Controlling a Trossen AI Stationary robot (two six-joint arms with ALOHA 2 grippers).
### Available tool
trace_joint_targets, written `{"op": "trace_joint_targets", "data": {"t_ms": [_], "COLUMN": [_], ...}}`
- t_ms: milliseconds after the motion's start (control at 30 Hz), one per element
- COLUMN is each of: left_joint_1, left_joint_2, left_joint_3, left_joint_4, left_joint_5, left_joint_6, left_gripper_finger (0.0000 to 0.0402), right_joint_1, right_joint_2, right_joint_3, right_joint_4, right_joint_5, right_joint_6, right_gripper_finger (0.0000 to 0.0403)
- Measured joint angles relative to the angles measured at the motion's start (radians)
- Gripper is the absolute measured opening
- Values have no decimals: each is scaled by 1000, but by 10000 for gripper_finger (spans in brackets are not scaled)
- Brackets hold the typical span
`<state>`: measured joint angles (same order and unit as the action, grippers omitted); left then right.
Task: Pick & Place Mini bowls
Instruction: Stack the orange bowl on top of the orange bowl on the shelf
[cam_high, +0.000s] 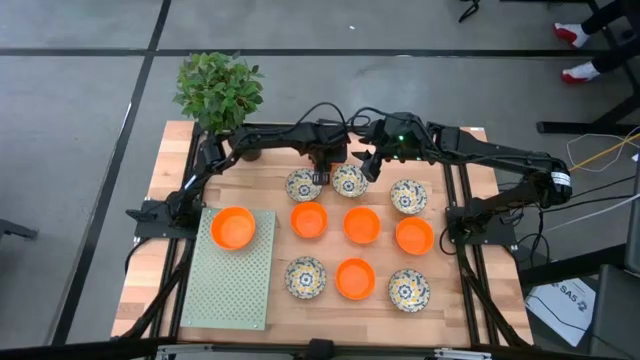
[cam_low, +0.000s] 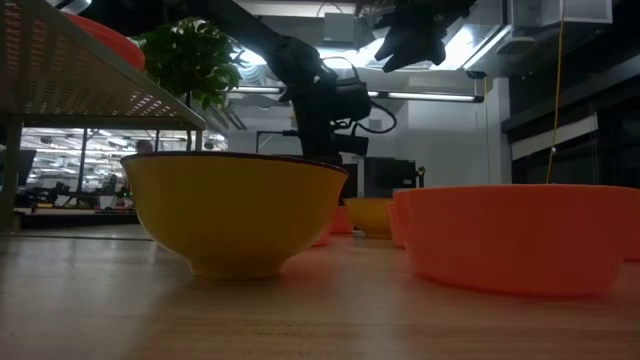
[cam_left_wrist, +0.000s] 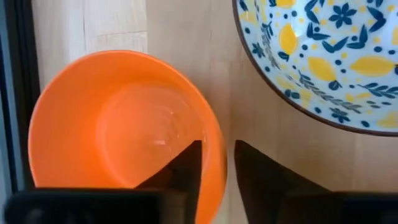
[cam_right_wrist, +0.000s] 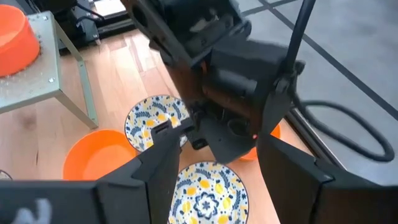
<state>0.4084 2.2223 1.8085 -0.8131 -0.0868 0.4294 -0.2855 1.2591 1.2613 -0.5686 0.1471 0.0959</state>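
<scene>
Several mini bowls, orange and blue-and-yellow floral, stand in rows on the wooden table (cam_high: 470, 300). My left gripper (cam_left_wrist: 217, 171) is low at the far middle (cam_high: 321, 172), closing on an orange mini bowl (cam_left_wrist: 118, 118) that its arm hides from above. A sliver of that bowl (cam_right_wrist: 270, 134) shows behind it in the right wrist view. A floral bowl (cam_left_wrist: 323, 56) sits right beside it. My right gripper (cam_right_wrist: 217, 180) is open and hangs well above the floral bowl (cam_high: 349, 181), touching nothing (cam_low: 410, 45). My left gripper is astride the orange bowl's rim (cam_left_wrist: 214, 149), not yet gripping it, on the side facing the floral bowl. One finger (cam_left_wrist: 186, 168) is inside the bowl and the other (cam_left_wrist: 261, 177) outside its wall, coming from above. The bowl still rests on the table.
A raised green perforated tray (cam_high: 235, 290) at the near left carries one orange bowl (cam_high: 233, 227). A potted plant (cam_high: 220, 90) stands at the far left corner. Orange bowls (cam_high: 362, 224) and floral bowls (cam_high: 408, 196) fill the middle and right. Free wood lies along the far right edge.
</scene>
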Motion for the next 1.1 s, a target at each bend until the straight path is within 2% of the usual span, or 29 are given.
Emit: {"op": "trace_joint_targets", "data": {"t_ms": [167,233,467,800,1100], "left_joint_1": [0,0,1,13,24], "left_joint_2": [0,0,-6,-123,-206], "left_joint_3": [1,2,3,5,6], "left_joint_4": [-2,-1,-2,6,22], "left_joint_5": [26,44,54,111,112], "left_joint_6": [2,1,0,-24,-27], "left_gripper_finger": [21,8,3,2,2], "right_joint_1": [0,0,0,0,0], "right_joint_2": [0,0,0,0,0], "right_joint_3": [0,0,0,0,0], "right_joint_4": [-1,-1,-1,-4,-2], "right_joint_5": [0,0,0,0,0], "right_joint_6": [1,2,4,1,8], "right_gripper_finger": [213,213,213,213,213]}}
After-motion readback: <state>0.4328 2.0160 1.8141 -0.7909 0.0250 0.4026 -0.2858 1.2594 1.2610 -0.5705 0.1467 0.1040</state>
